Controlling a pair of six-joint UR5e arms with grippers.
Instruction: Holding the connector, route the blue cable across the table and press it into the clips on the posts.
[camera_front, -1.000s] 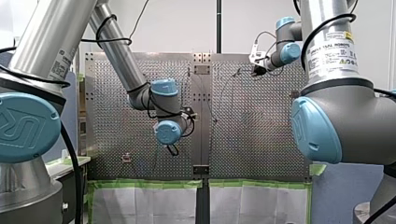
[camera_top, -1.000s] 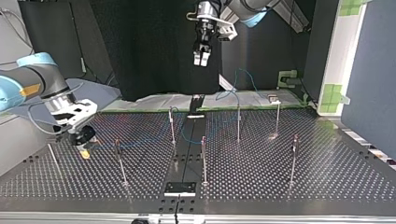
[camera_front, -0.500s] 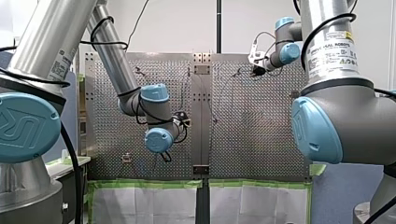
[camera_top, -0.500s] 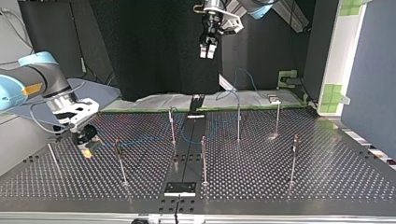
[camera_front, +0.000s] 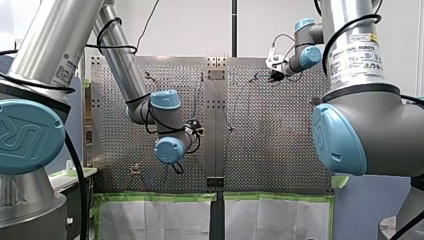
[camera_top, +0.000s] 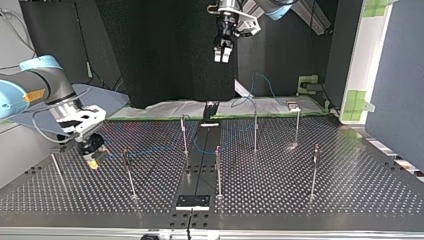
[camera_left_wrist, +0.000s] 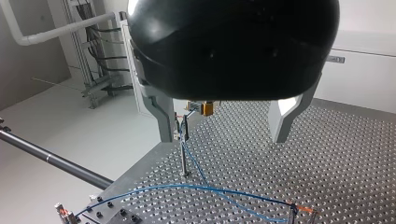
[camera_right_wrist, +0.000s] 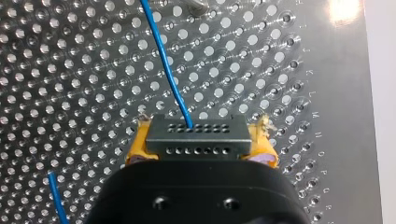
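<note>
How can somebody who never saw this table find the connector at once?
At the perforated table, follow my right arm, at the top view's left, down to the right gripper. Between its yellow pads sits the connector: a small dark block with rows of holes and the blue cable leaving its face, unlike the thin metal posts nearby.

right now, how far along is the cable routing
Done: the cable crosses the table to the post beside my right gripper. In hand: that gripper is shut on the connector. Left: pressing it into clips; which already hold it, I cannot tell.
</note>
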